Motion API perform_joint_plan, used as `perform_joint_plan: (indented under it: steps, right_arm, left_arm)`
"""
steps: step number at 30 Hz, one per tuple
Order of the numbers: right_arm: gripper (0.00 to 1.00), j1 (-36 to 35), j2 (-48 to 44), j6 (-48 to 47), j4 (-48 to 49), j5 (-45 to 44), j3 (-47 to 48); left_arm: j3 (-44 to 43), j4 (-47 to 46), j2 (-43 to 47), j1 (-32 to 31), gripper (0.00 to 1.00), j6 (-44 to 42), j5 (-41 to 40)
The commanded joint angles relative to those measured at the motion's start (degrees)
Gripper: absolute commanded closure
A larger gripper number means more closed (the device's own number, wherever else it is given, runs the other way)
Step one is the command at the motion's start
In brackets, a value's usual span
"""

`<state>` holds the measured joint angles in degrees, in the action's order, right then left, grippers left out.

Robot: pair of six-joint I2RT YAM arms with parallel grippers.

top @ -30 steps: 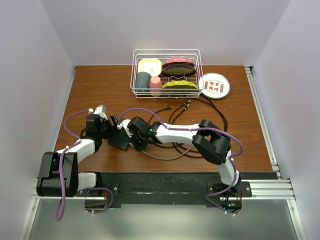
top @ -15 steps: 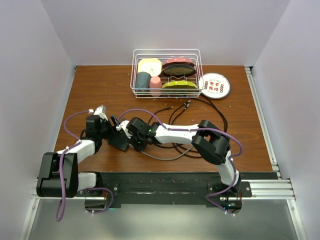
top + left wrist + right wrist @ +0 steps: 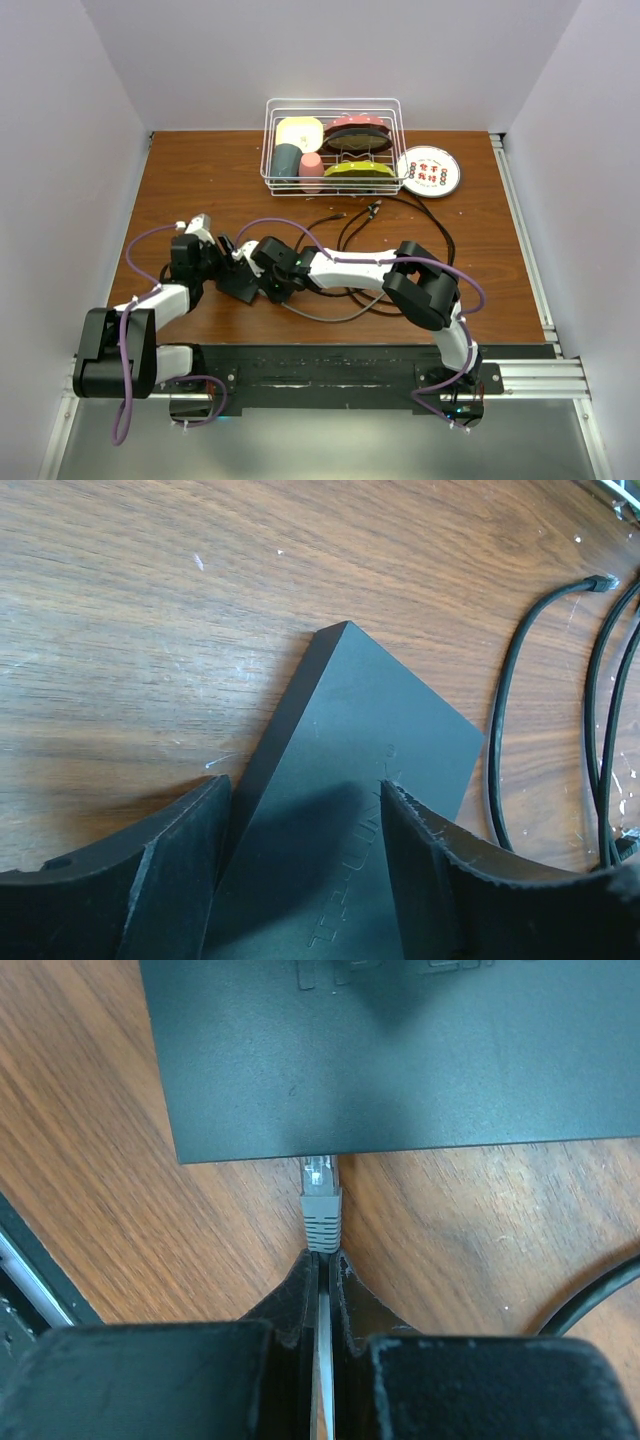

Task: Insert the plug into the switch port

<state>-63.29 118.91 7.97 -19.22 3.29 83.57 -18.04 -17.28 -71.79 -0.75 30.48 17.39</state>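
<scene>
Right tool pressed together, pinching the thin grey cable right behind its grey ribbed plug. Plug tip meets the edge of the flat matte black switch just ahead. Left tool spread astride the switch's end on the brown wooden desk; black cables beside it.

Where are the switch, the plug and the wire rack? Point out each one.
switch (image 3: pixel 420 1050), right wrist view, on its flat black top.
plug (image 3: pixel 321 1210), right wrist view, on its grey ribbed boot.
wire rack (image 3: pixel 332 100), top view, on its far rim.
</scene>
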Motion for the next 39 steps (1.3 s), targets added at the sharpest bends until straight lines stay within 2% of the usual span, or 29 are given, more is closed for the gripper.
perform_joint_plan:
  steps: [1,23,39]
  right_arm:
    - [1.00,-0.2,-0.3,4.3,10.2,-3.2,1.6]
    - [1.00,0.1,-2.0,5.7,24.3,-4.8,1.5]
    - [1.00,1.1,-2.1,7.6,37.1,-8.1,-1.9]
  left_arm:
    - [1.8,0.8,1.4,-0.6,0.38,2.3,5.5]
    - [3.3,1.5,0.3,-2.9,0.43,5.3,5.8]
    - [4.8,2.0,-0.2,-9.6,0.46,8.5,4.1]
